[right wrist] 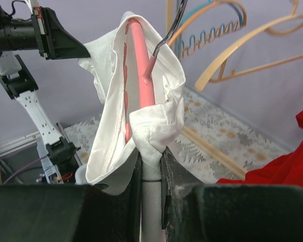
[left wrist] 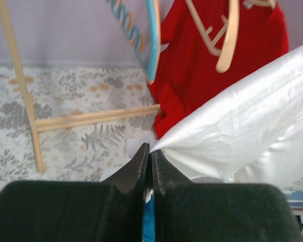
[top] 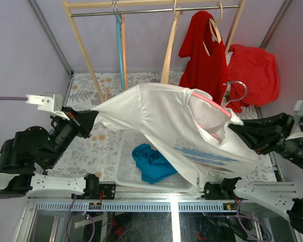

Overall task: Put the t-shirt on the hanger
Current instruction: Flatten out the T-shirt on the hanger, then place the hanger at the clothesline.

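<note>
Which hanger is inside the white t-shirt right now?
The pale pink hanger, threaded through the t-shirt; the blue hanger and wooden hanger hang on the rail.

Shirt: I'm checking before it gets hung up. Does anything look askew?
Yes. The shirt is pulled taut on a slant between the left pincer and right pincer. The hanger sits tilted inside it, its hook poking out of the neck. Fabric is wadded in the right pincer around the hanger's arm.

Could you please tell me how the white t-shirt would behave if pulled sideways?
Probably floppy: the t-shirt drapes between the left tool and the hanger. Likely light, since a pinched edge holds it up. It may bunch, as at the right tool.
</note>
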